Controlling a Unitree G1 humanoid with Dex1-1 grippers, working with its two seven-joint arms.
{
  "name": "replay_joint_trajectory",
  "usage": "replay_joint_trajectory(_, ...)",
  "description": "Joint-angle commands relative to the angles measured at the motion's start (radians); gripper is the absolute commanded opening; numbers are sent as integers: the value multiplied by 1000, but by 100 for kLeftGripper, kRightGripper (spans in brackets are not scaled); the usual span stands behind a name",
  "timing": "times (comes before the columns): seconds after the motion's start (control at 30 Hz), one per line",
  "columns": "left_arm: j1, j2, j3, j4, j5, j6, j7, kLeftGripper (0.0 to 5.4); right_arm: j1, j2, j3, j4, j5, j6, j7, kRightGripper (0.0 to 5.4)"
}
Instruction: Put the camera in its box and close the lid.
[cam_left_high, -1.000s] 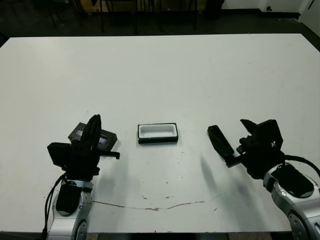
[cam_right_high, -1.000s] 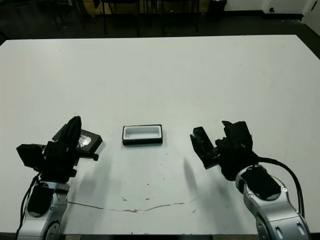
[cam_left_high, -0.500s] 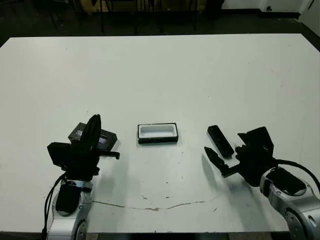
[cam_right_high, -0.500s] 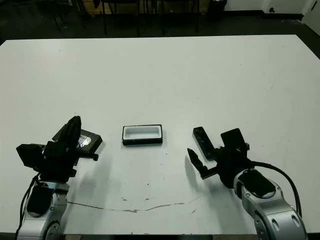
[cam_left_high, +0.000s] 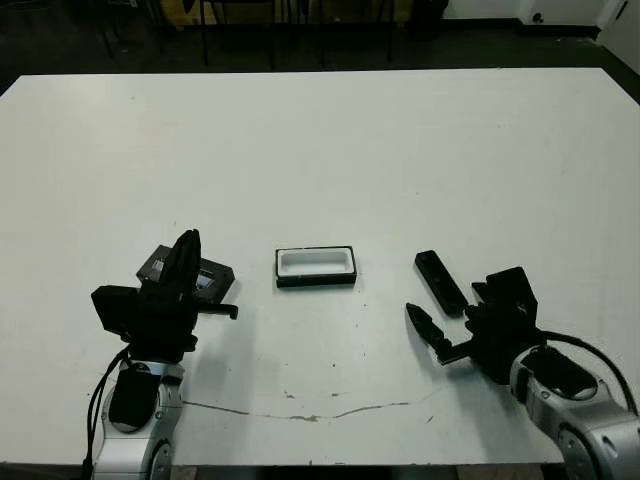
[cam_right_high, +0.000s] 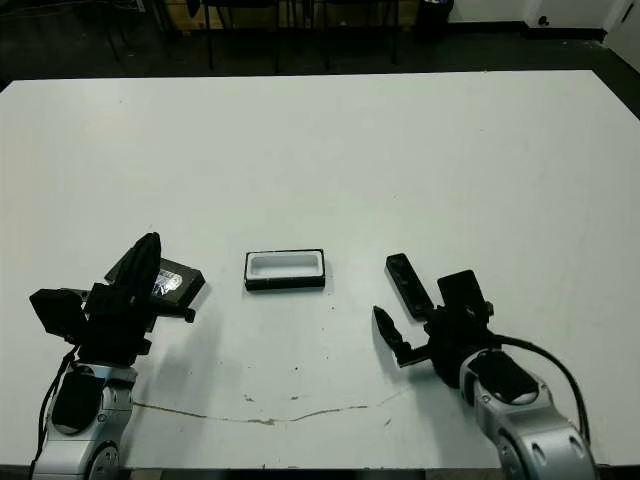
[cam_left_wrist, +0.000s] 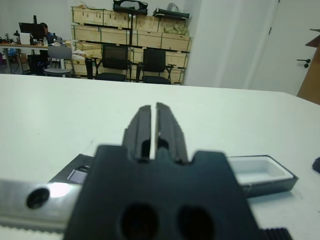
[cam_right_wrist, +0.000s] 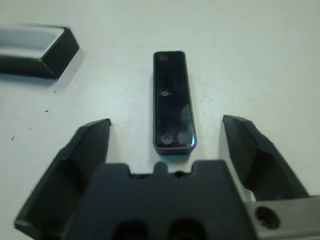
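Note:
The camera (cam_left_high: 440, 283), a small black oblong, lies flat on the white table to the right of the box (cam_left_high: 316, 266), a shallow black tray with a white lining. My right gripper (cam_left_high: 463, 312) is open at the near end of the camera. In the right wrist view the camera (cam_right_wrist: 172, 102) points away from me, its near end between the spread fingertips (cam_right_wrist: 95, 135), touching neither. My left gripper (cam_left_high: 185, 268) is shut on nothing and hovers over the lid (cam_left_high: 216, 277), which lies flat left of the box and is partly hidden by it.
A thin brownish crack line (cam_left_high: 330, 412) runs along the table near its front edge. Bare white tabletop stretches beyond the box. Chairs and stacked wooden crates (cam_left_wrist: 125, 40) stand far behind the table.
My right gripper has drawn back toward me and dropped lower, uncovering the camera, which now lies in front of its open fingers. The left arm, box and lid have stayed put.

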Motion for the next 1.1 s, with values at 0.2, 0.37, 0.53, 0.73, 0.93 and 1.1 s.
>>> replay_joint_trajectory(0.2, 22, 7, -1, 6, -2, 19, -1, 0, 64, 61, -25, 62, 20, -57, -10, 343)
replay_joint_trajectory(0.37, 17, 10, -2, 21, 8, -5, -6, 0, 63, 34, -19, 50, 13, -70, 6, 253)
replay_joint_trajectory(0.53, 19, 7, -5, 11, 6, 8, -3, 0, 47, 27, -40, 17, 61, 2, 20, 162)
replay_joint_trajectory(0.73, 19, 6, -3, 16, 15, -1, 3, 0, 23, -12, -46, -22, 83, 67, 34, 63)
replay_joint_trajectory(0.93, 22, 4, -5, 13, 6, 4, 1, 0, 10, -30, -67, -42, 104, 102, 43, 54)
replay_joint_trajectory(1.1, 22, 4, -6, 9, 8, 8, 3, 0, -13, -41, -88, -36, 80, 31, 39, 54)
